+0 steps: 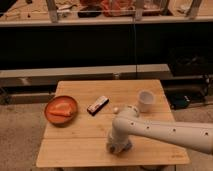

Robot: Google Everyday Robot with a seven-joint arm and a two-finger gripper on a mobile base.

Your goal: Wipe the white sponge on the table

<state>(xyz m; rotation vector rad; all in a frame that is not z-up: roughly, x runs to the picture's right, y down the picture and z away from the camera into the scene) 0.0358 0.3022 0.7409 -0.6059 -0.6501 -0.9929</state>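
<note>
White sponge can't be seen beneath the tool (119, 146) on the table (75, 150); grip unclear.

arm (170, 132): white, enters from view's right edge | wrist (125, 120): bent down | tool (118, 146): pointing down, lower centre

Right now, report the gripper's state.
Gripper: low over the table near its front edge; closed, but whether it is holding anything thin cannot be told.
</note>
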